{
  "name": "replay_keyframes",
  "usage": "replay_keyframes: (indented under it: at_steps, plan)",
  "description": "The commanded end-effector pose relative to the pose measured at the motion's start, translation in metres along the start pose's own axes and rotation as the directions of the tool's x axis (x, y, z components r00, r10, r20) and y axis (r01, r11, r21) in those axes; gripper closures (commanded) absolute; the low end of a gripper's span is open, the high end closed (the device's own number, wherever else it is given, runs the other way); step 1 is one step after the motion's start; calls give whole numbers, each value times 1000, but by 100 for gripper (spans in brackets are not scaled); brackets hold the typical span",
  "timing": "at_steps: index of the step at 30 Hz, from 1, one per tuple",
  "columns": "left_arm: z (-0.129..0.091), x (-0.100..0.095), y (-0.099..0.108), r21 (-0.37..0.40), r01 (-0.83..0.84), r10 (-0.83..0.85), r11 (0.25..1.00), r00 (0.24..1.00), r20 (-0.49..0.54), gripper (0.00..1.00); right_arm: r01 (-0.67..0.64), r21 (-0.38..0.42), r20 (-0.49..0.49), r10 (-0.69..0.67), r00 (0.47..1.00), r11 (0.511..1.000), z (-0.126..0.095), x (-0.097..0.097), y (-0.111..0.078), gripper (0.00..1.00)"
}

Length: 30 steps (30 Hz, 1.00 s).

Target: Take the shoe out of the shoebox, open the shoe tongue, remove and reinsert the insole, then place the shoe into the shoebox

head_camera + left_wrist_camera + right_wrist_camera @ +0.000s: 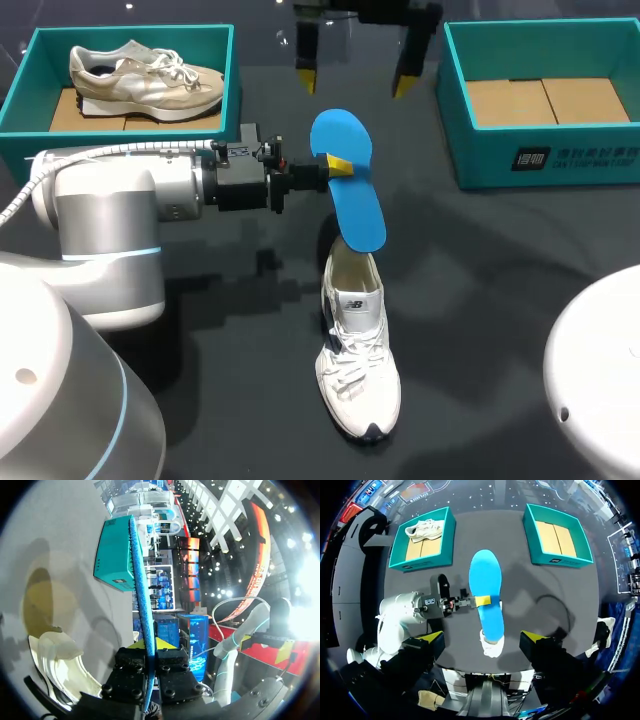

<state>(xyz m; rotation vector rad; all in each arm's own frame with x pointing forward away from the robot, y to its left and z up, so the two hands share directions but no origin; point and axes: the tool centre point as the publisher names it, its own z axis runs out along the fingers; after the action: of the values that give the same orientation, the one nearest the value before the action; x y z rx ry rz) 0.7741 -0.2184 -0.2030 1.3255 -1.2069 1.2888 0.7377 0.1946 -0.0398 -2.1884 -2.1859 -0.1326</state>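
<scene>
your left tool (338, 166) is clamped on the blue insole (347, 195), its yellow tips pinching the two flat faces close to the middle of its length. that grip leaves the near part free to act as the leading end. in the left wrist view the insole (140, 590) shows edge-on, running straight out from between the two fingers. i read that as a square hold rather than a skewed one.

the white shoe (357, 345) stands on the bench (500, 300) near the middle, with its toe on the near side and its heel opening on the far side. the insole's near end sits right at that opening. i cannot tell whether it is inside the shoe or just above the collar. judging by this, you are either drawing it out or feeding it in.

your right tool (355, 80) hangs over the far part of the bench, fingers wide apart and holding nothing, well clear of the shoe. nothing steadies the shoe, so a push from the insole could tip it.

the right shoebox (490, 165) lies empty, and the left shoebox (232, 70) holds another shoe (140, 72).
</scene>
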Motion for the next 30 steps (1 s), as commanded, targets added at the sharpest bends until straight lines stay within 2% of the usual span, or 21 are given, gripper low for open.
replay_keyframes:
  at_steps: [1,10,15,24,25,30]
  plan:
    - [1,-1,0,2,0,0,1000,1000,0,100,6,11,152,-8,988,1000,6,14,8,0]
    - [1,-1,0,2,0,0,1000,1000,0,100,-9,-2,146,9,989,1000,7,16,10,0]
    - [1,-1,0,2,0,0,1000,1000,0,100,-19,-21,76,21,997,1000,6,8,11,0]
    - [1,-1,0,2,0,0,1000,1000,0,100,-9,-60,-128,1,992,998,5,-8,12,0]
    - [1,-1,0,2,0,0,1000,1000,0,100,-4,-51,-178,-5,984,999,5,-11,12,0]
    - [1,-1,0,2,0,0,1000,1000,0,100,13,-60,-306,-31,951,998,5,-22,13,0]
